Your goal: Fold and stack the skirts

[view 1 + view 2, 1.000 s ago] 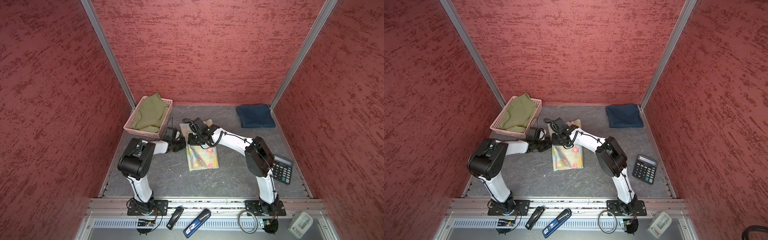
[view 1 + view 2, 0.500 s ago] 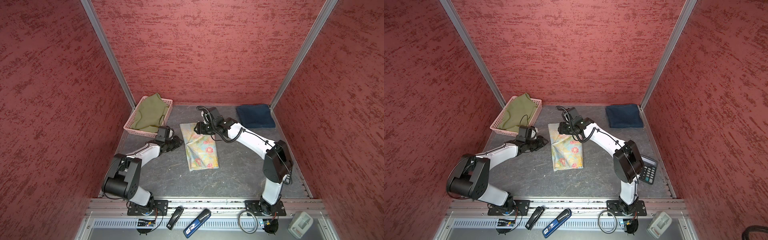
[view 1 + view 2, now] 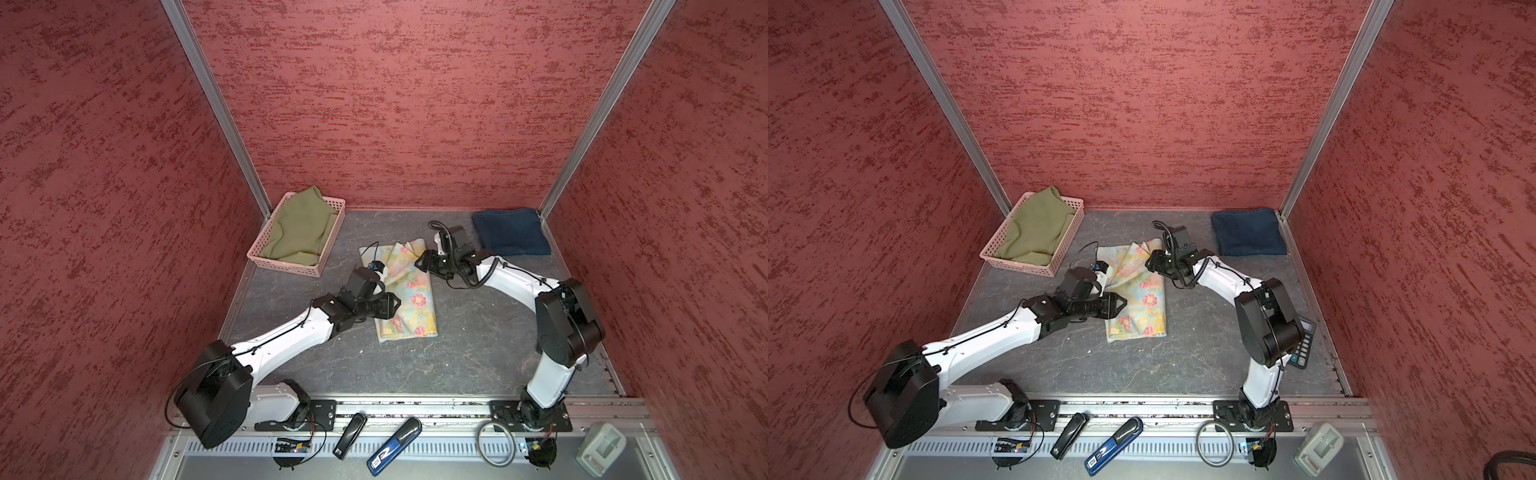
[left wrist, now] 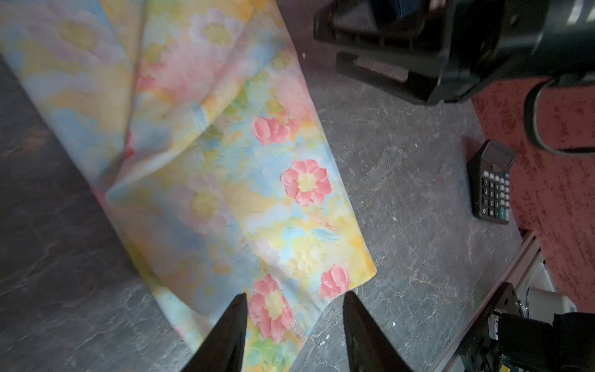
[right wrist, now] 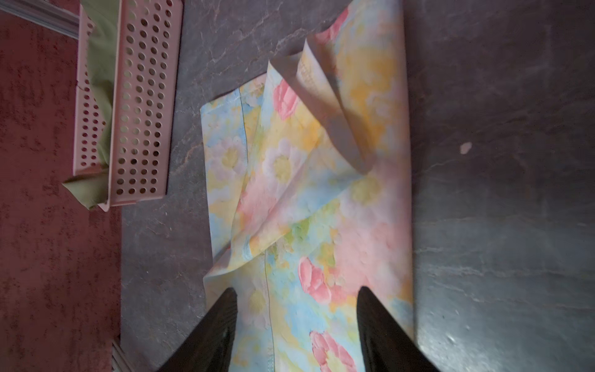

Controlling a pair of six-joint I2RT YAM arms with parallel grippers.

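Note:
The pastel floral skirt [image 3: 409,291] [image 3: 1140,291] lies folded lengthwise mid-table, its far end rumpled with a flap turned up [image 5: 325,106]. My left gripper [image 3: 395,305] [image 3: 1120,304] [image 4: 294,296] is open above the skirt's near left edge [image 4: 273,306], holding nothing. My right gripper [image 3: 419,262] [image 3: 1149,262] [image 5: 296,290] is open over the far right part of the skirt [image 5: 322,199], also holding nothing. The olive green skirt [image 3: 301,228] [image 3: 1038,228] lies bunched in the basket. The dark blue denim skirt [image 3: 511,232] [image 3: 1248,233] lies folded at the back right.
The pink perforated basket [image 3: 291,266] [image 5: 141,96] stands at the back left, close to the floral skirt. A black calculator [image 3: 1304,345] [image 4: 492,183] lies by the right wall behind the right arm. A stapler [image 3: 351,430] and other small items sit on the front rail.
Both grippers opened and let go of the floral skirt. The left gripper rose above the skirt's left edge. The right gripper pulled back to the right.

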